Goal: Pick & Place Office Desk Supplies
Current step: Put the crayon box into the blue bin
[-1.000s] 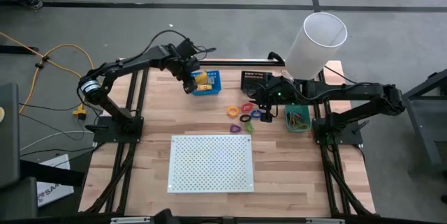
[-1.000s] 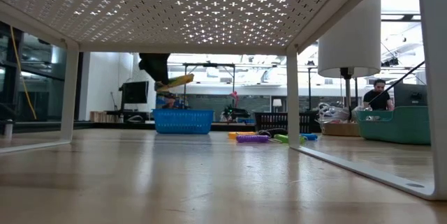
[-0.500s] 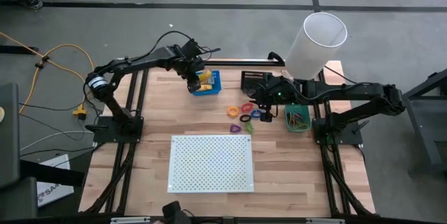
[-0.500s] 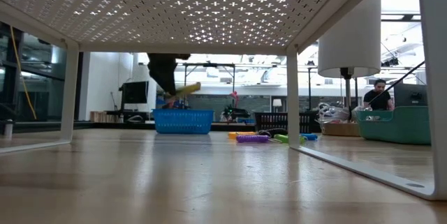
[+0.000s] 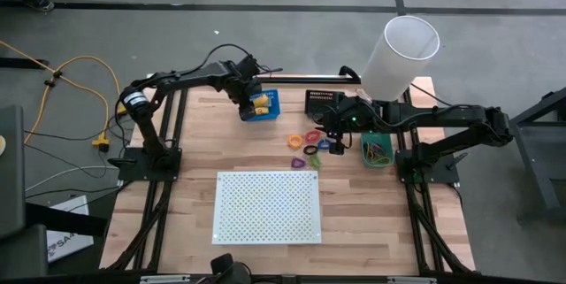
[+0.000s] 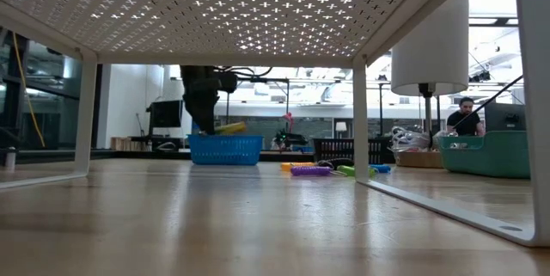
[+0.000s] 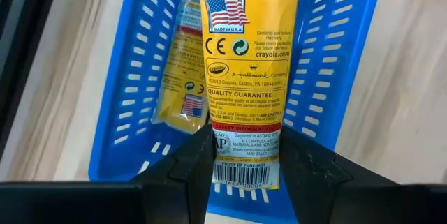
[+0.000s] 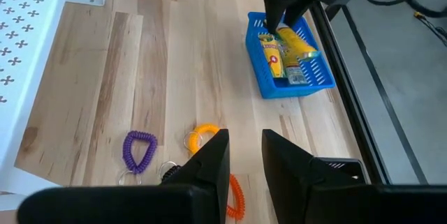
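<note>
Left end effector (image 7: 246, 155) grasps a yellow rectangular crayon packet (image 7: 246, 77) over the blue slotted plastic bin (image 5: 263, 104); two packets (image 7: 183, 77) already inside. Right end effector (image 8: 244, 155) slightly parted, empty. Coiled plastic loops (image 5: 311, 142) left on tabletop (image 5: 195, 151).

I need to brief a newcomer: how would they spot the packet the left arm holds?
Find the blue bin at the table's far edge. Above it, the left gripper has its jaws clamped on a yellow packet. Unlike the packets lying loose in the bin, it is gripped by one end.

A robotics lab: arms on a metal frame (image 5: 159, 156), concrete floor (image 5: 265, 36), desks and monitors (image 6: 163, 114) behind.
</note>
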Robot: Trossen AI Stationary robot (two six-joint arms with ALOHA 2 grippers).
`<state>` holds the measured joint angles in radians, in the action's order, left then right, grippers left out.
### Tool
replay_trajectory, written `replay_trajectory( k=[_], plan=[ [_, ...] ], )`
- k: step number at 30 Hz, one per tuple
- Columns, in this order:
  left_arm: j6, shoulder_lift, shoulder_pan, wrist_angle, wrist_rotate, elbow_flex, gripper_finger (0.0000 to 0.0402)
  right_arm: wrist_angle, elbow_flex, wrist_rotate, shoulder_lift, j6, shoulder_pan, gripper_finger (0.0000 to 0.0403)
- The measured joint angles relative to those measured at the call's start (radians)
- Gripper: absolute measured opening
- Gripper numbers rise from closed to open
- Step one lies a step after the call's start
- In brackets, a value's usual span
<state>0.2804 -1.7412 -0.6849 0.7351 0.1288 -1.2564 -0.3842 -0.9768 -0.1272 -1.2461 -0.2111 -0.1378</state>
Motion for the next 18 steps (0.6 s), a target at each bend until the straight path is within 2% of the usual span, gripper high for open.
replay_trajectory(
  k=[18],
  plan=[
    [-0.004, -0.037, 0.000, -0.003, 0.005, 0.000, 0.0144, 0.000, 0.000, 0.000, 0.000, 0.000, 0.000, 0.0074]
  ],
)
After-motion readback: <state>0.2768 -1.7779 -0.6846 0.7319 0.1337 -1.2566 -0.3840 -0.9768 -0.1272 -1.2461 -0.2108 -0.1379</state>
